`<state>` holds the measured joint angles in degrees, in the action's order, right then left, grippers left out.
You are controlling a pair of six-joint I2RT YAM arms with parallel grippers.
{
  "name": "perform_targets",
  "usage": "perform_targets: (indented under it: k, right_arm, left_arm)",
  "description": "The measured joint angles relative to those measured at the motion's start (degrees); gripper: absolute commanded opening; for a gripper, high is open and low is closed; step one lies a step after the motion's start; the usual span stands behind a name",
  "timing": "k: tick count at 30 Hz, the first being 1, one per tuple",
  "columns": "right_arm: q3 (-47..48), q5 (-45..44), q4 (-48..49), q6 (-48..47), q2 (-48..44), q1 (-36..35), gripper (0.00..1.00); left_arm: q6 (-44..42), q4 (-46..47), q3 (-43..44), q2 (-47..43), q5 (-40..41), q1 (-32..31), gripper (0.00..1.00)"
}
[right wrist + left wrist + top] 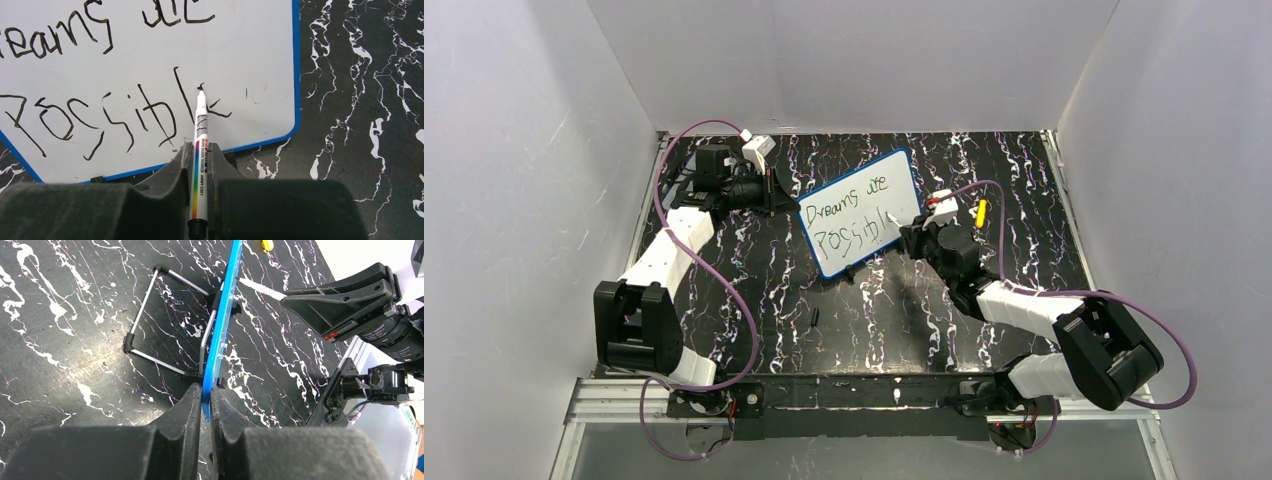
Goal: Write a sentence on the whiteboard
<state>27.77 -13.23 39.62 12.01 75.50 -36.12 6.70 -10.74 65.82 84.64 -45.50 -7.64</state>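
Observation:
The whiteboard [861,211] with its blue rim stands tilted on a wire stand at mid-table. The sentence [854,217] runs in two slanted rows, "Dreams are" above "Possibl". My left gripper [786,200] is shut on the board's left edge; in the left wrist view the blue rim [220,335] runs between the fingers of the left gripper [205,392]. My right gripper [200,149] is shut on a white marker [200,150]. The marker's tip touches the board just right of the last letter [184,97], beside a short fresh stroke [219,110].
A yellow object lies right of the board. A small black piece [814,319] lies on the black marbled table [764,290]. The wire stand [165,322] props the board from behind. White walls enclose three sides.

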Motion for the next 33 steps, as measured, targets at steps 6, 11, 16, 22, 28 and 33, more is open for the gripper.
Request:
perform_targets:
  k: [6,11,16,22,28,33]
  right_arm:
    - [0.0,-1.84,-0.04,-0.24,0.04,0.0,0.01]
    - [0.0,-2.84,-0.07,-0.24,0.04,0.0,0.01]
    - [-0.02,-3.15,-0.07,-0.2,0.04,0.0,0.01]
    - [-0.26,-3.15,-0.15,-0.17,0.04,0.0,0.01]
    - [-0.46,-3.17,-0.11,0.0,0.35,0.0,0.01]
    - [-0.5,-3.19,-0.11,0.07,0.44,0.0,0.01]
  left_arm:
    - [0.0,0.0,0.0,0.0,0.0,0.0,0.0]
    - [0.0,0.0,0.0,0.0,0.0,0.0,0.0]
    - [0.0,0.0,0.0,0.0,0.0,0.0,0.0]
    - [0.0,0.0,0.0,0.0,0.0,0.0,0.0]
    - [0.0,0.0,0.0,0.0,0.0,0.0,0.0]
    - [0.02,0.0,0.0,0.0,0.0,0.0,0.0]
